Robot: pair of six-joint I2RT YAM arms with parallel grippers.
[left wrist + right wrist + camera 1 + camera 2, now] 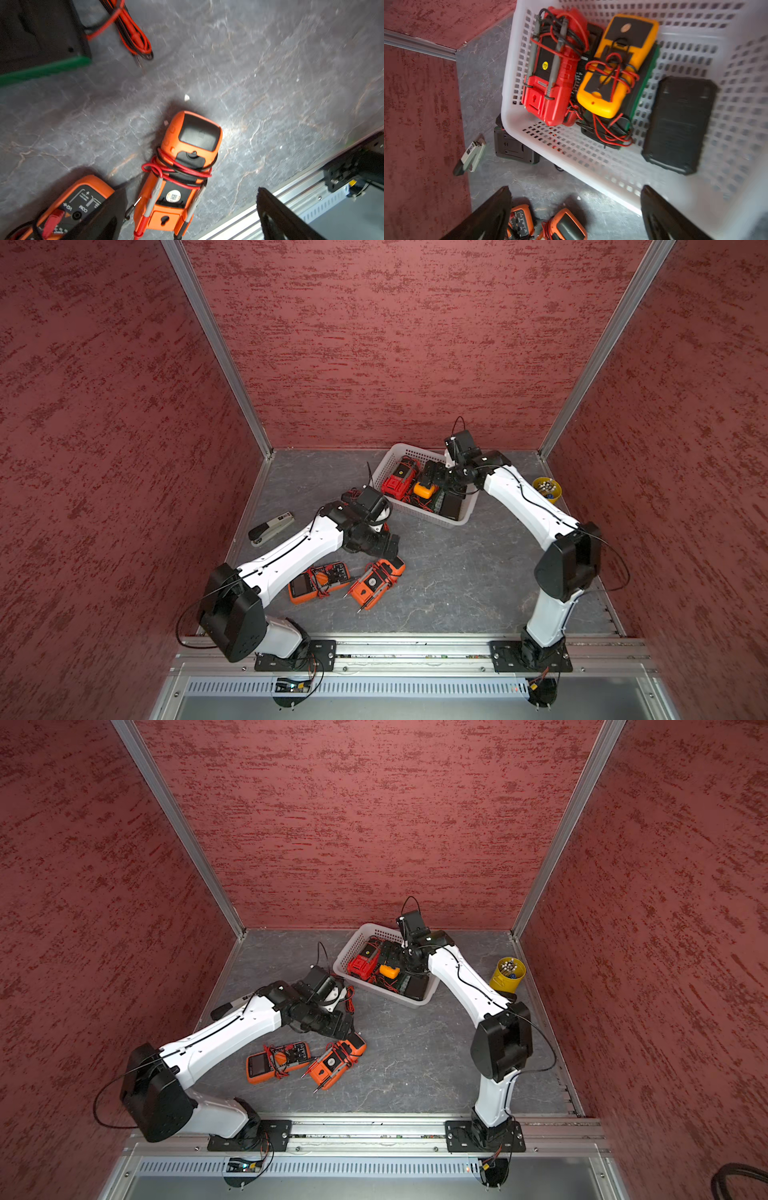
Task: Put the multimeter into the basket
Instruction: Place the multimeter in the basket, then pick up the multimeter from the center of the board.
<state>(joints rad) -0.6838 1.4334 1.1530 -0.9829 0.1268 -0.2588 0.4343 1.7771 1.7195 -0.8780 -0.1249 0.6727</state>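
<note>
Stapler (271, 527) lies far left on the table, near the wall.

Left arm hides most of a black green-edged meter (515, 145). It lies on the table a little apart from the basket, its near end in the open. Left wrist view is blurred and cuts it off.

Left gripper (384, 546): fingers spread wide, nothing between them, hanging just above the wrapped orange multimeter (180, 166).

Table top (457, 572) is dark grey with pale marble veins. Red textured walls (395, 344) close three sides, with aluminium posts in the corners. Both arm bases are on a metal rail at the front.

Wrapped orange multimeter lies on the open table, well apart from the basket (388, 460). It has a dark panel at its head end, red lead wound round the waist, probes clipped along both sides and a round white sticker. Just beside it lies the flat orange multimeter (318, 583), face up, grey display, leads heaped over the dial.

Basket is white and perforated, toward the back wall. Inside are a red multimeter (550, 83), then a yellow multimeter (616, 68) on top of a green-edged one that is mostly covered, then a black meter (679, 124) that is blurred.

Right gripper (575, 188): released, fingers wide apart, empty, above the basket.

Yellow cup (546, 489) stands far right, contents too small to make out.
</note>
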